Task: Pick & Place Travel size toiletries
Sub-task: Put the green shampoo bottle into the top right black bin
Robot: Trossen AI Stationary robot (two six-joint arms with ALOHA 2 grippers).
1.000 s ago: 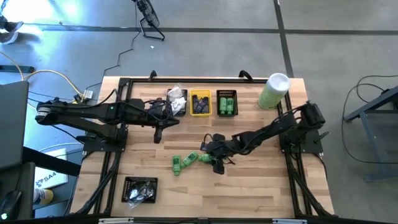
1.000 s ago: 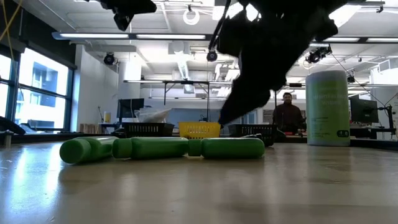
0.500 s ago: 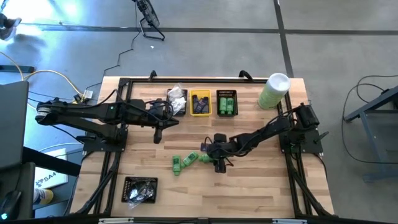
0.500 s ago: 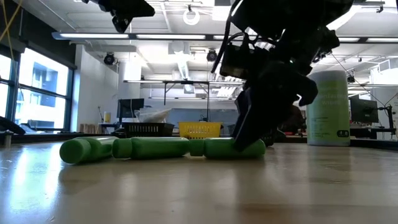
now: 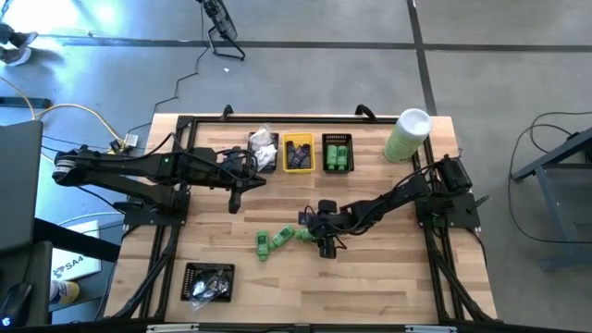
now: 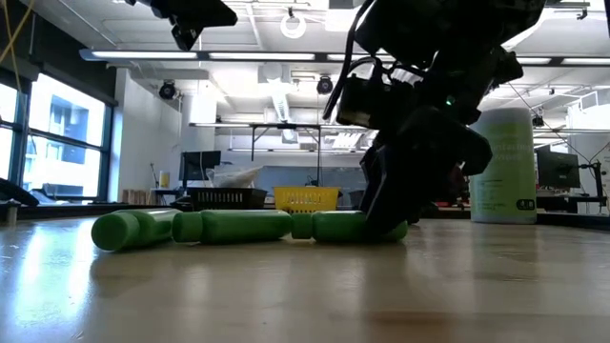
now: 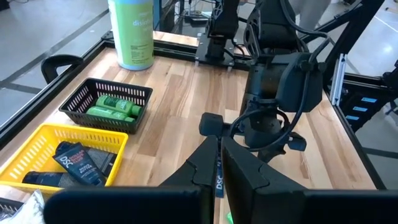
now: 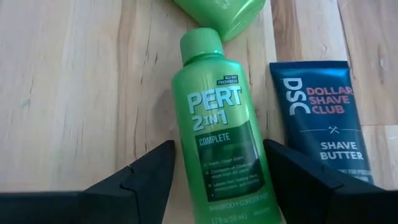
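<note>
Three bright green plastic bottles lie near the middle of the wooden worktop (image 5: 388, 287). The nearest, a green shampoo bottle (image 8: 221, 143), has a dark blue shave-butter tube (image 8: 323, 124) lying just beside it. The right hand (image 8: 217, 180) is lowered over that bottle, fingers spread wide on either side of it, gripping nothing. The left hand (image 5: 233, 203) hangs shut and empty near the far edge, close to a yellow plastic basket (image 5: 298, 154) and a black mesh basket (image 5: 338, 154).

right hand (image 5: 324, 242) low over green bottles (image 5: 277, 240).
</note>
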